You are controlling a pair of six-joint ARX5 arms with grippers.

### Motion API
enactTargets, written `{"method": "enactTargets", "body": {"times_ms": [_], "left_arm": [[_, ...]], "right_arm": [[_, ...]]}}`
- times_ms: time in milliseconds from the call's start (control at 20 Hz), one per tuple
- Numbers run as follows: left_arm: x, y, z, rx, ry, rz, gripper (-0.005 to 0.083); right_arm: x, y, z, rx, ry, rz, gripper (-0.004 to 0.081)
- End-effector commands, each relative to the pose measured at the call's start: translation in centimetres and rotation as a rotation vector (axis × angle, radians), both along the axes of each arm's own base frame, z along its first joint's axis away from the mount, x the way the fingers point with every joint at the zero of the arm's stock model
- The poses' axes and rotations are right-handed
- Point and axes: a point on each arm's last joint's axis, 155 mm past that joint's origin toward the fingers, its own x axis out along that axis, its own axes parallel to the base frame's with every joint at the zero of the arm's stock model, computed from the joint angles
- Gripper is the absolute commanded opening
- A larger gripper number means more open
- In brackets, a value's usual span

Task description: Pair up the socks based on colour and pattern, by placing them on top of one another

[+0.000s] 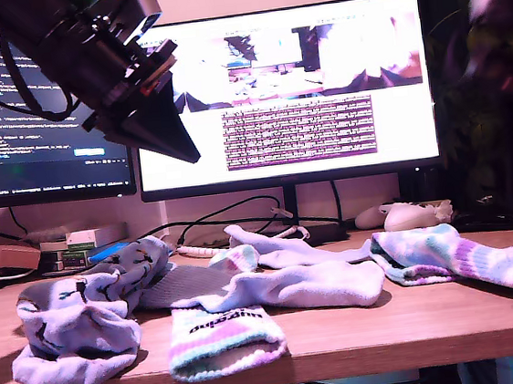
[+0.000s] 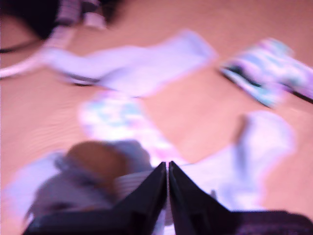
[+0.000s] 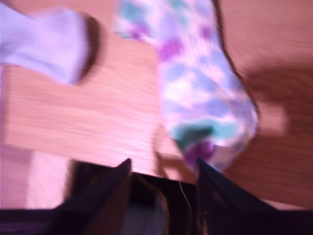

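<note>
Socks scattered on the wooden table [image 1: 363, 332]. My first pincer [image 2: 168, 169], jaws pressed together on nothing, hangs raised above the pale blue motif sock [image 1: 86, 315] at the exterior view's left. My second pincer [image 3: 164, 169], jaws wide apart, hovers over a tie-dye sock [image 3: 200, 93]. A white sock [image 1: 294, 284] lies mid-table across a lettered-cuff tie-dye sock [image 1: 221, 338].

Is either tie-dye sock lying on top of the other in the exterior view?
No. One tie-dye sock lies at the desk's front edge, the other apart at the exterior view's right.
</note>
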Motion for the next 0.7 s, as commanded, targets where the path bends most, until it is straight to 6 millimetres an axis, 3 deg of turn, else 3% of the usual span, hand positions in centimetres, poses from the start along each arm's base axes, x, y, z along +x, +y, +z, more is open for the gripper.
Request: {"method": "enactTargets", "body": {"times_ms": [0,150,400,500,650], "left_arm": [[-0.1,-0.1,-0.7,0.0,0.017,-0.005,-0.0019],[-0.5,-0.2,-0.8,-0.006,0.034,-0.018,-0.0019],[-0.9,-0.7,-0.8,-0.011,0.038,-0.034,-0.0019],[-0.9,-0.7,-0.8,-0.01,0.039,-0.034,-0.0019],[-1.3,-0.5,-1.1,-0.001,0.057,-0.034,-0.0019]], "right_arm": [[0.5,-0.5,-0.9,-0.043,0.038,-0.013,0.0424],[0.7,-2.3,-2.5,-0.133,0.099,-0.051,0.0467],[0.7,-3.0,-3.8,-0.169,0.135,-0.042,0.0461],[0.6,-3.1,-4.5,-0.175,0.159,-0.04,0.0415],[0.2,-3.0,-5.5,-0.178,0.198,-0.039,0.0275]]}}
